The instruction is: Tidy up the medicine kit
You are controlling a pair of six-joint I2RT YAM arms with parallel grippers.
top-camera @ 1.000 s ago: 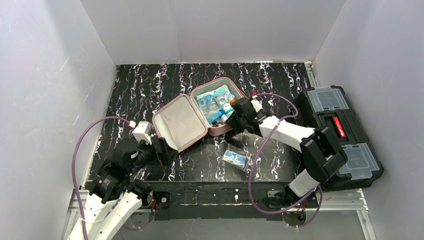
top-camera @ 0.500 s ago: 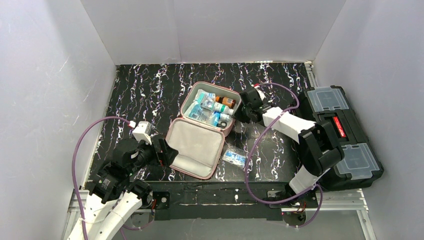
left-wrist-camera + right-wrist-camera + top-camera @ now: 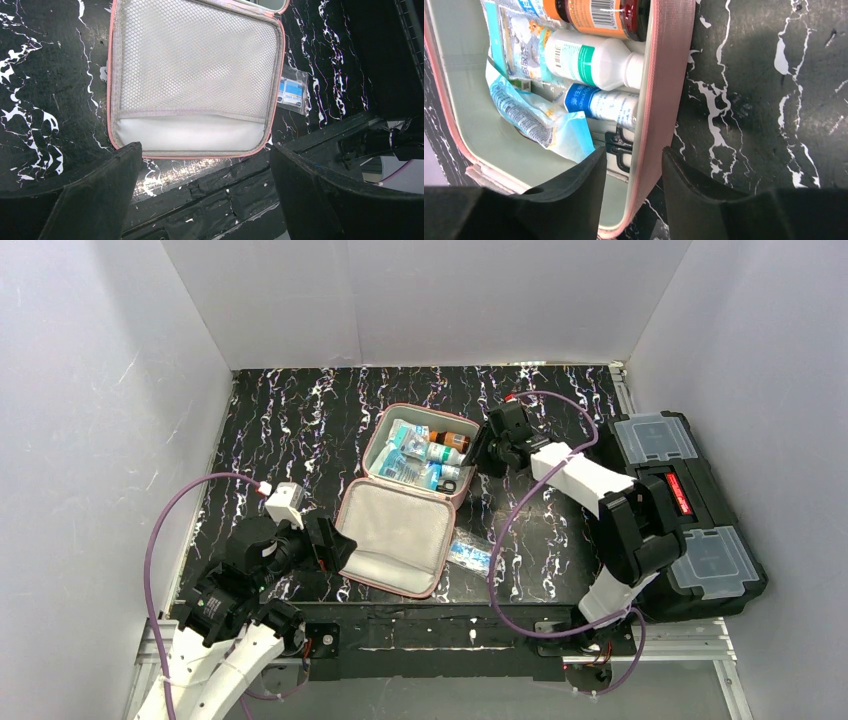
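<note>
The medicine kit (image 3: 372, 452) lies open mid-table, a pink zip case with grey lining. Its base holds an orange bottle (image 3: 599, 17), a white bottle (image 3: 594, 62), a blue tube (image 3: 604, 105) and blue packets (image 3: 534, 120). Its lid (image 3: 395, 540) lies flat toward me, mesh pocket up (image 3: 195, 65). My right gripper (image 3: 482, 457) is open and straddles the base's right wall (image 3: 669, 75); it also shows in the right wrist view (image 3: 631, 160). My left gripper (image 3: 335, 545) is open and empty at the lid's near left edge (image 3: 205, 165).
A small clear bag with a blue packet (image 3: 470, 552) lies on the table right of the lid, also in the left wrist view (image 3: 291, 92). A black toolbox (image 3: 680, 510) with clear compartments stands at the right edge. The table's front rail (image 3: 225, 200) is under my left gripper.
The kit was swung round with its lid toward the front, so the lid now lies flat near my left gripper. My right gripper followed the base's wall, then shifted slightly back.
</note>
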